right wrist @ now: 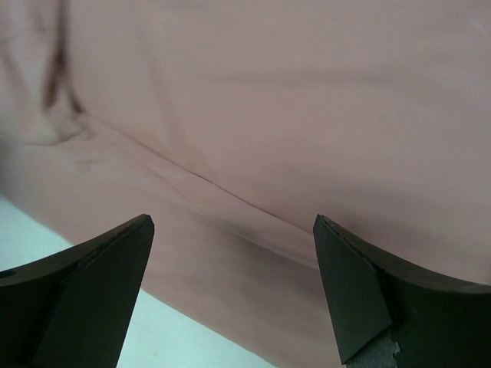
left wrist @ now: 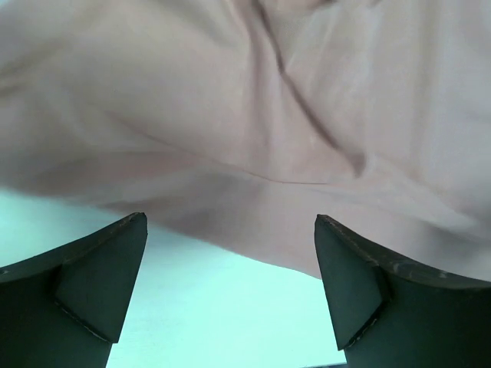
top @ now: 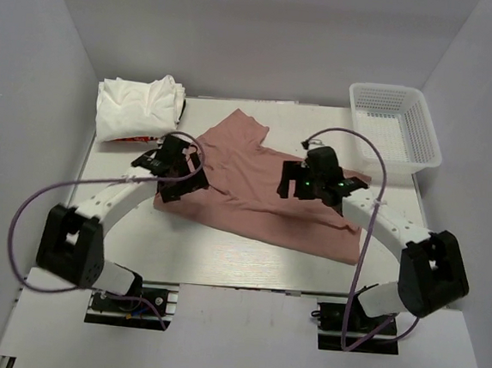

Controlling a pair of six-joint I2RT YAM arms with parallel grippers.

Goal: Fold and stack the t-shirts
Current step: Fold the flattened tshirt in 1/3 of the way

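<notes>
Pale desk point(top: 222, 264) beneath both jaws.
Pink t-shirt point(top: 253, 198): lies spread and rumpled on desk, directly under both jaws, reaching from left jaws across to just past right jaws. Cloth edge with bare desk below it seen close ahead of fingertips in both wrist views.
Pile of white t-shirts point(top: 136, 110): beyond left jaws at far-left corner, apart from them, with red print showing at near edge.
White mesh basket point(top: 428, 140): beyond right jaws, far-right corner.
Left jaws: spread wide, pinching nothing, low over shirt's left edge.
Right jaws: spread wide, pinching nothing, over shirt's right part.
</notes>
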